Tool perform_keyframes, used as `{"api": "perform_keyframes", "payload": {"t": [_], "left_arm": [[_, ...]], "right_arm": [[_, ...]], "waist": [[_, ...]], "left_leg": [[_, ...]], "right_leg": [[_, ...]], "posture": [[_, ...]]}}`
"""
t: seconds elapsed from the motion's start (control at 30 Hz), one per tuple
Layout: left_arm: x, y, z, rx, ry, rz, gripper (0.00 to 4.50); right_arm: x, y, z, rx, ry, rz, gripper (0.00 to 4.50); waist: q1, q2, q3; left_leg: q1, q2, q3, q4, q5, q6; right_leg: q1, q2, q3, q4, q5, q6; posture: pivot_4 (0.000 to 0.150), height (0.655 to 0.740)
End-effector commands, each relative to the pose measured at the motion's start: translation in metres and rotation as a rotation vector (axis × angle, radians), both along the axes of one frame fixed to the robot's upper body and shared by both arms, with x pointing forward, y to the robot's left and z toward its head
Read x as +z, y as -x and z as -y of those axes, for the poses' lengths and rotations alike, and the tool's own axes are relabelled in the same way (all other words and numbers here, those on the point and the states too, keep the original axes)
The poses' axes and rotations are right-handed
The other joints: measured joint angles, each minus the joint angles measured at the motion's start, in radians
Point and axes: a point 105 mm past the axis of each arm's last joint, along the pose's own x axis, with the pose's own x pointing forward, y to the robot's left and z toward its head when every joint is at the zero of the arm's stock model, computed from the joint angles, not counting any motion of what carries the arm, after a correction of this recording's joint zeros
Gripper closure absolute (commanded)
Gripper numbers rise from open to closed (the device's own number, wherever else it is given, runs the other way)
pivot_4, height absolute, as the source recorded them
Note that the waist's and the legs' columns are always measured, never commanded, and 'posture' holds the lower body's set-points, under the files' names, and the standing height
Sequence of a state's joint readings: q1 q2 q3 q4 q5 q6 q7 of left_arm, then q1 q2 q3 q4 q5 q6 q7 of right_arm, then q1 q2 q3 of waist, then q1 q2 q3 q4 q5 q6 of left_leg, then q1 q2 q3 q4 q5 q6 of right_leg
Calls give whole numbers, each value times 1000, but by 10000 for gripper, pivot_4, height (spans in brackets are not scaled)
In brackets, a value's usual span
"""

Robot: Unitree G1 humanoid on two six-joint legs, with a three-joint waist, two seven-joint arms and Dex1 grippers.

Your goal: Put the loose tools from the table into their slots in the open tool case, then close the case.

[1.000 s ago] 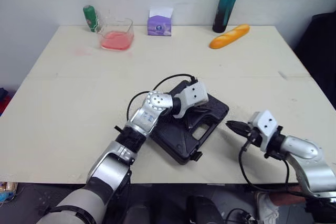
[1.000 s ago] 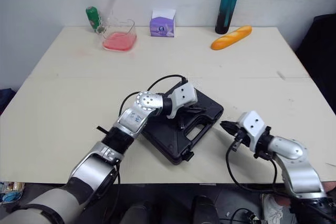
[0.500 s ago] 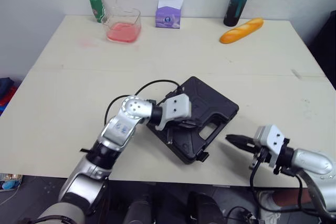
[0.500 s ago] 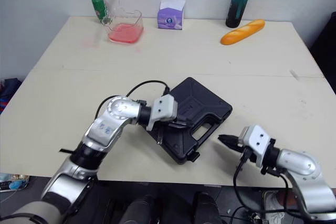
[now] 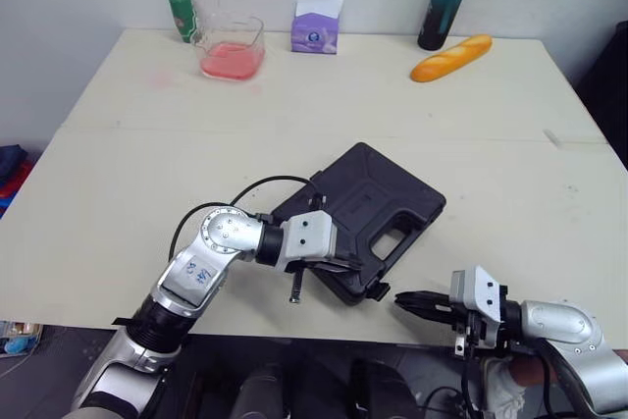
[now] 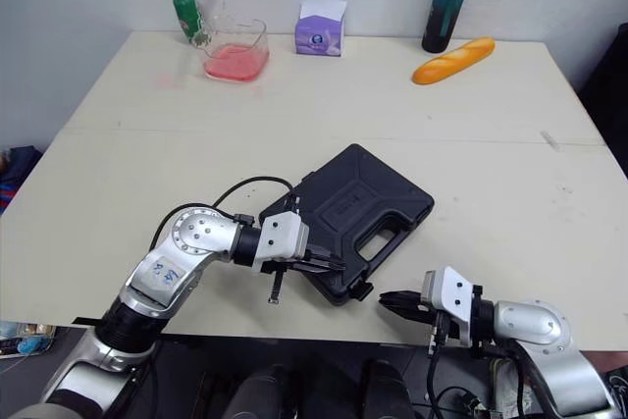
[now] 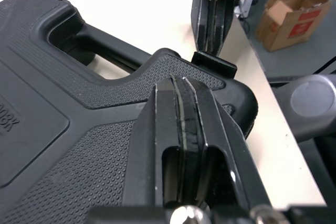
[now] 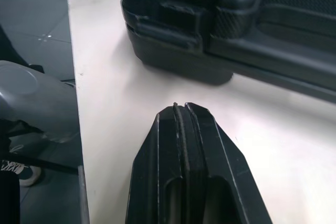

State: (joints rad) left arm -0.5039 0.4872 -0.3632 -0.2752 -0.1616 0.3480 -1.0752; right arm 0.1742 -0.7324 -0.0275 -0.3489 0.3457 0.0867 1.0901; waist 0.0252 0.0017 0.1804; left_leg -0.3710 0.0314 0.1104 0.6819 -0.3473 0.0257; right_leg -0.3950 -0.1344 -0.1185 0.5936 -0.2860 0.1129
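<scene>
Last step, by the look of it: closing. Case (image 5: pixel 378 198) flat on the table (image 5: pixel 147 144) near the front edge, lid down, no loose tools in sight around it. Left gripper (image 7: pixel 184 80) with fingers pressed together, holding nothing, tip down on the textured lid corner beside the handle (image 7: pixel 100 51). Right gripper (image 5: pixel 404 302) likewise pinched together and empty, low over the table edge, just off the case's near corner, aimed toward the latch (image 8: pixel 176 17). Latch snapped home or not: cannot tell. Next, probably: keep the lid pinned with the left, press the latch home with the right tip, gently, so as not to push the case off the edge.
</scene>
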Motion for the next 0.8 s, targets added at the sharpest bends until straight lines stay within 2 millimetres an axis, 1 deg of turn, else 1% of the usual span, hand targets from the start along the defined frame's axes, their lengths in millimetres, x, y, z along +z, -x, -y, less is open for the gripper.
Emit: {"api": "perform_keyframes", "payload": {"t": [0.03, 0.07, 0.2, 0.27, 0.47, 0.57, 0.67, 0.8], "left_arm": [[-19, -1, -7, 32, -101, -2, 44186], [-21, -2, -9, 40, -113, -10, 44186], [-44, -2, -20, 105, -200, -69, 44186], [-50, -3, -23, 132, -219, -86, 44186], [-61, -4, -28, 173, -248, -104, 44186], [-62, -4, -27, 181, -245, -110, 44186], [-62, -4, -26, 188, -241, -116, 44186], [-63, -3, -26, 188, -245, -116, 44186]], "right_arm": [[4, 1, -10, 30, -27, 22, 45000], [4, 1, -11, 31, -31, 24, 45000], [6, 2, -21, 44, -56, 28, 45000], [6, 2, -23, 45, -60, 32, 45000], [8, -1, -27, 53, -72, 53, 45000], [11, -3, -26, 54, -74, 69, 45000], [18, -3, -26, 73, -84, 87, 45000], [24, -5, -31, 98, -92, 100, 45000]], "waist": [[0, 0, 0], [0, 0, 0], [0, 0, -1], [0, 0, -1], [-1, -3, -6], [0, -3, -8], [0, -3, -8], [0, -3, -8]], "left_leg": [[0, 0, 0, 0, 0, 0], [0, 0, 0, 0, 0, 0], [2, 0, 0, 0, 0, 0], [3, 0, 0, 0, 0, 0], [4, 1, -1, 0, 0, 0], [4, 1, -2, 0, 0, -1], [4, 1, -2, 0, 0, -1], [4, 1, -2, 0, 0, -1]], "right_leg": [[0, 0, 0, 0, 0, 0], [0, 0, 0, 0, 0, 0], [1, 0, 0, 0, 0, 0], [3, 0, 1, 1, 0, 0], [3, -1, 7, 1, 1, -2], [3, -1, 8, 1, 1, -3], [3, -1, 8, 1, 1, -3], [4, -1, 8, 1, 1, -3]], "posture": [[1500, 7400], [1500, 7400], [1500, 7400], [1500, 7400], [1500, 7400], [1500, 7400], [1500, 7400], [1500, 7400]]}}
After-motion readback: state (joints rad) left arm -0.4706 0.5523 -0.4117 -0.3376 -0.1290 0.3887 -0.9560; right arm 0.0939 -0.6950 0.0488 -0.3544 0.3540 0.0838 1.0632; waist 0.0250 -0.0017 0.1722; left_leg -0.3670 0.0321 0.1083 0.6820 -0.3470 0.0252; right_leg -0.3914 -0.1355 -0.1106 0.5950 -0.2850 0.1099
